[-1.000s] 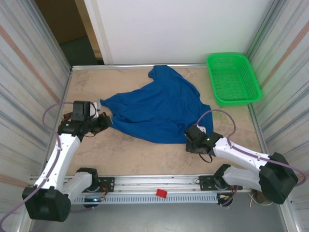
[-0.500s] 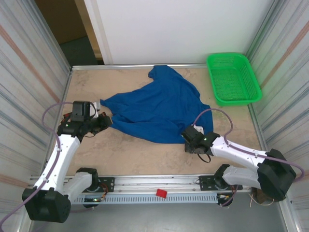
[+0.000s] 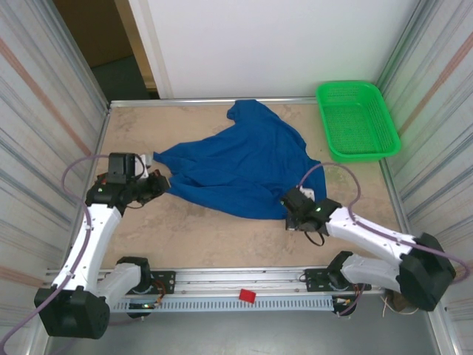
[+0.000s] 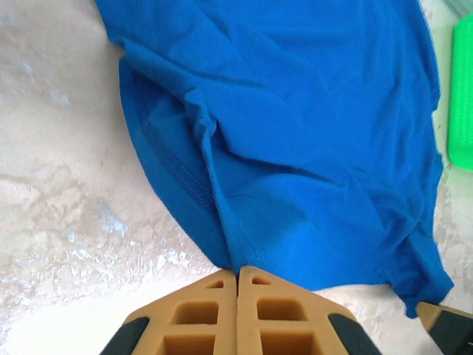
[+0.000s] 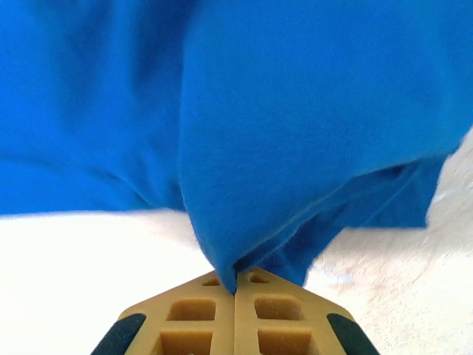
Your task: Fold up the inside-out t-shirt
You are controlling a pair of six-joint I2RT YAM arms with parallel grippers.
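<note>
1. The blue t-shirt [image 3: 236, 166] lies spread out and wrinkly in the middle of the table [image 3: 199, 237]. One bunched-up part reaches toward the back wall.
2. A stitched seam [image 4: 174, 166] runs along the shirt's curved edge on the left side.
3. The left gripper [image 4: 236, 272] is raised at the shirt's left corner. Its two fingers are pressed tight together, and the edge of the cloth is pinched between them.
4. The right gripper [image 5: 235, 279] is at the near right edge of the shirt. Its fingers are squeezed together too, with a fold of the blue cloth caught in the tips. The cloth rises from there like a little tent.
5. A green basket [image 3: 358, 118] sits in the far right corner of the table, apart from the shirt.
6. A small red thing [image 3: 247, 296] rests on the metal rail between the two arm bases.
</note>
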